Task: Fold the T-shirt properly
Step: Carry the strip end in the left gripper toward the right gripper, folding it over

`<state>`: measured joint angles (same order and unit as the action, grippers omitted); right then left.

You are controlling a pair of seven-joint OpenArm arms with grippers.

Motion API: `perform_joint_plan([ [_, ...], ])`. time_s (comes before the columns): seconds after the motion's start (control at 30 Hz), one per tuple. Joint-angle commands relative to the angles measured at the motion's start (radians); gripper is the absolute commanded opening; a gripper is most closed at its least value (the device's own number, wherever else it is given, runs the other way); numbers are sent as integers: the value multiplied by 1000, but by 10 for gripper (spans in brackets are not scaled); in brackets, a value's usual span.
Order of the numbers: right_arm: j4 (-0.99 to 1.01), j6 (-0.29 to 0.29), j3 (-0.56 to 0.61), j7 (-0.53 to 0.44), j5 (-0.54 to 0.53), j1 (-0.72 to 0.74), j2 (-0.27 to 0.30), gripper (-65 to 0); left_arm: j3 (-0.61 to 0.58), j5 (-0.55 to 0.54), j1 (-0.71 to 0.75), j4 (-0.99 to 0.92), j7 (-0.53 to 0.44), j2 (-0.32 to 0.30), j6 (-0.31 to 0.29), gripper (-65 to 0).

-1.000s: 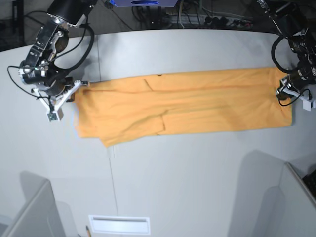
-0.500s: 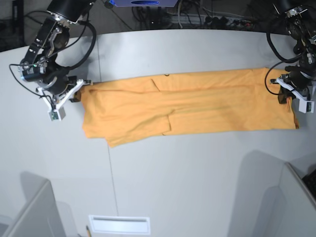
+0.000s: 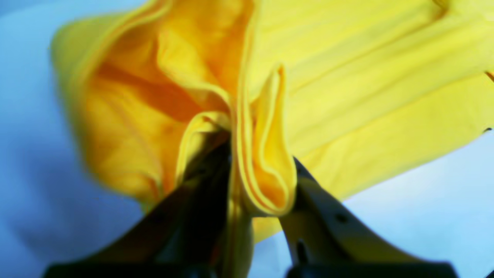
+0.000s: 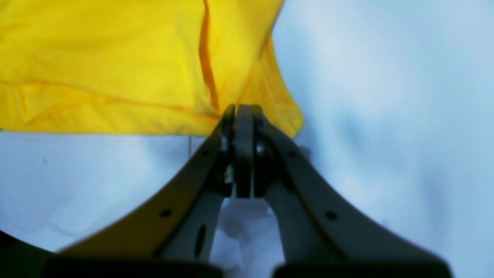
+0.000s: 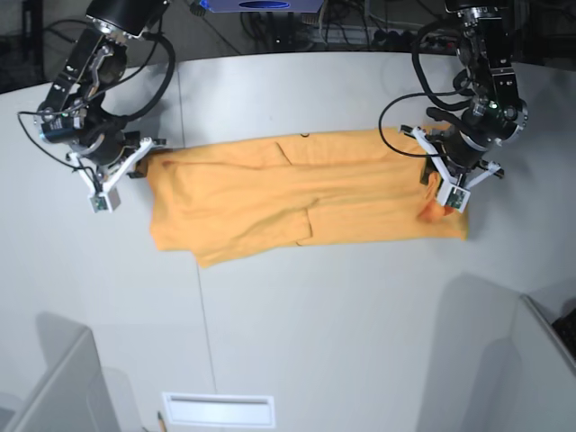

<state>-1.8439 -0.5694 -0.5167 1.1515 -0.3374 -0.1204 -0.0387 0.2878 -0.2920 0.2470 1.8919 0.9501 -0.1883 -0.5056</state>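
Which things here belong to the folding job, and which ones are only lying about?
Belong to the job:
- T-shirt, light orange, lengthwise on the table
- left gripper, shut on one end of it
- right gripper, shut but empty at the other end

Lying about:
- white slotted panel at the table's near edge
- cables behind the table

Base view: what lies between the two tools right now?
Only the T-shirt spans the stretch, from the right tool to the left tool, the left one shut on one end. The base view shows nothing else between them.
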Motion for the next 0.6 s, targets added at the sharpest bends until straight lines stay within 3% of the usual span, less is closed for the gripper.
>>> perform_joint_plan([
  [0.0,-17,-2,-1,-28,-18,18,6,-650,-19,-8,-24,21,-19,-4,-5,-650],
  [0.07,-17,-2,-1,-29,-18,24,6,-650,-74,-8,-50,15,-18,-3,11,-650],
  [0.23,-17,-2,-1,-29,-18,35,9,-650,-183,-19,-70,1,-18,-3,126,-650],
  [0.57,-32,-2,-1,-29,-18,8,6,-650,-243,-11,-94,-28,-19,46,135,-650],
])
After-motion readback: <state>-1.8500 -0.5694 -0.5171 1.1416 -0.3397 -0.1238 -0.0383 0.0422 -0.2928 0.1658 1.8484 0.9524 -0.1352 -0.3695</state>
